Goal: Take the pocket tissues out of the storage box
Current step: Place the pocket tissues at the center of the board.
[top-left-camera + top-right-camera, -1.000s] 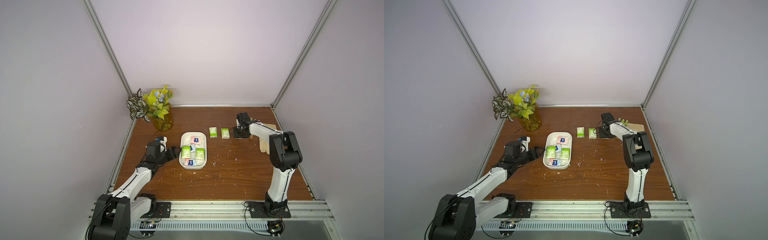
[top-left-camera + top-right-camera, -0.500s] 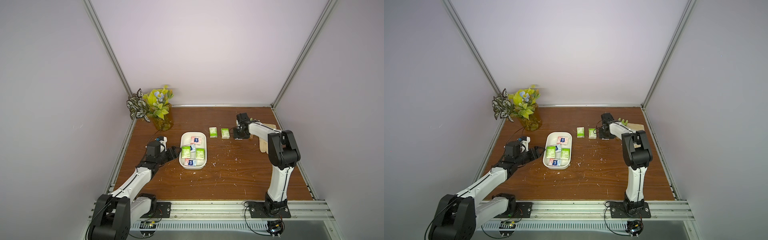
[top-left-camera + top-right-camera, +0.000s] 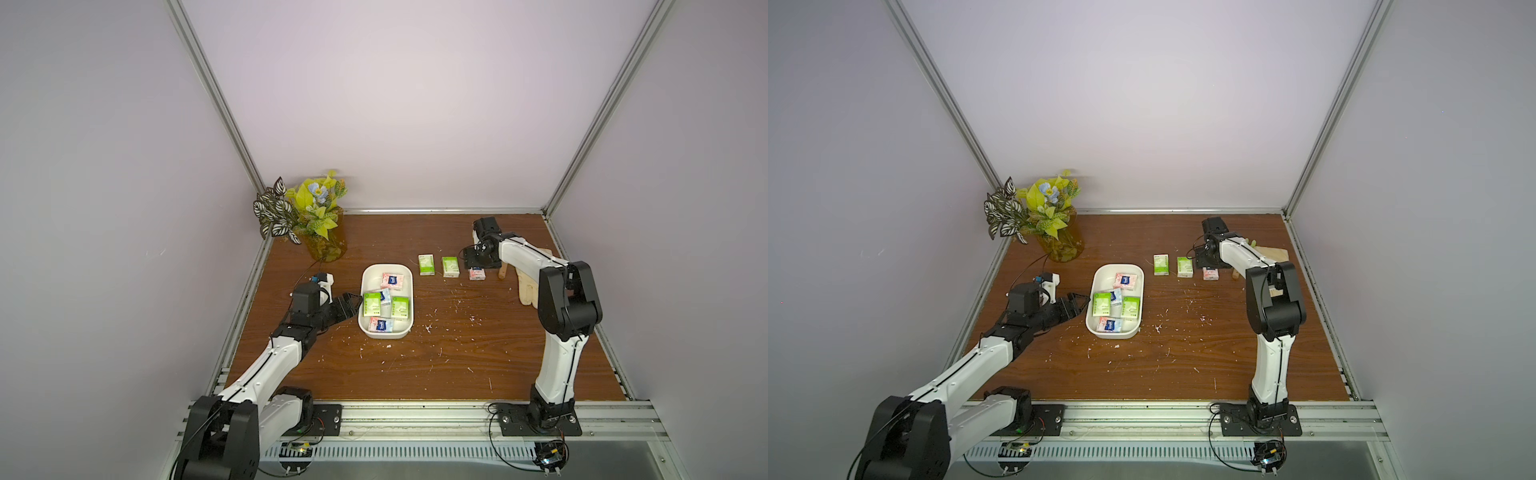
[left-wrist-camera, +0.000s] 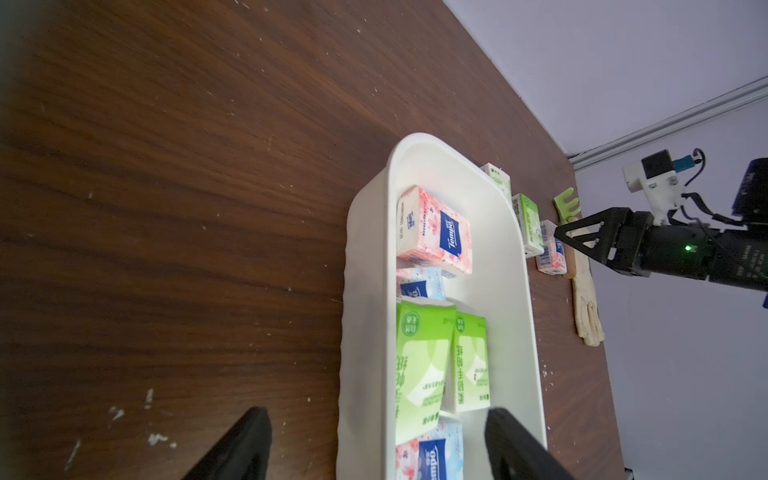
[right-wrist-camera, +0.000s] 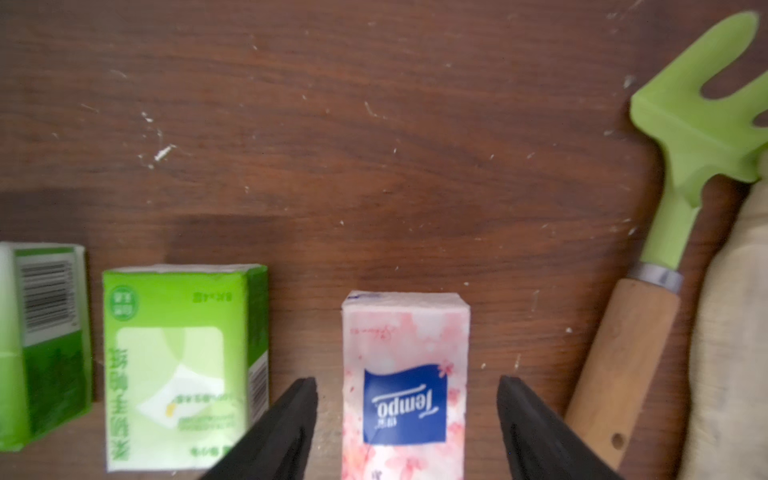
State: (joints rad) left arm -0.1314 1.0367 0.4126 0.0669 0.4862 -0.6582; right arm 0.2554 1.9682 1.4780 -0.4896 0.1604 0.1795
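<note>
The white storage box (image 3: 384, 334) (image 4: 365, 291) sits left of the table's middle and holds several pocket tissues: a pink one (image 3: 392, 281), two green ones (image 3: 372, 304) (image 3: 400, 307) and others. My left gripper (image 3: 353, 305) (image 4: 378, 440) is open at the box's left wall, one finger outside and one over the inside. Two green packets (image 3: 426, 264) (image 3: 450, 266) and a pink packet (image 3: 476, 274) (image 5: 405, 374) lie in a row on the table. My right gripper (image 3: 477, 266) (image 5: 407, 386) stands open over the pink packet, with a gap at each finger.
A green hand rake (image 5: 685, 166) with a wooden handle and a beige glove (image 3: 525, 286) lie just right of the pink packet. An amber vase of flowers (image 3: 324, 245) stands at the back left. White specks dot the wooden table (image 3: 457, 353).
My right gripper has opened and let go of the pink packet, which now lies beside the two green ones. The left arm has hardly moved.
</note>
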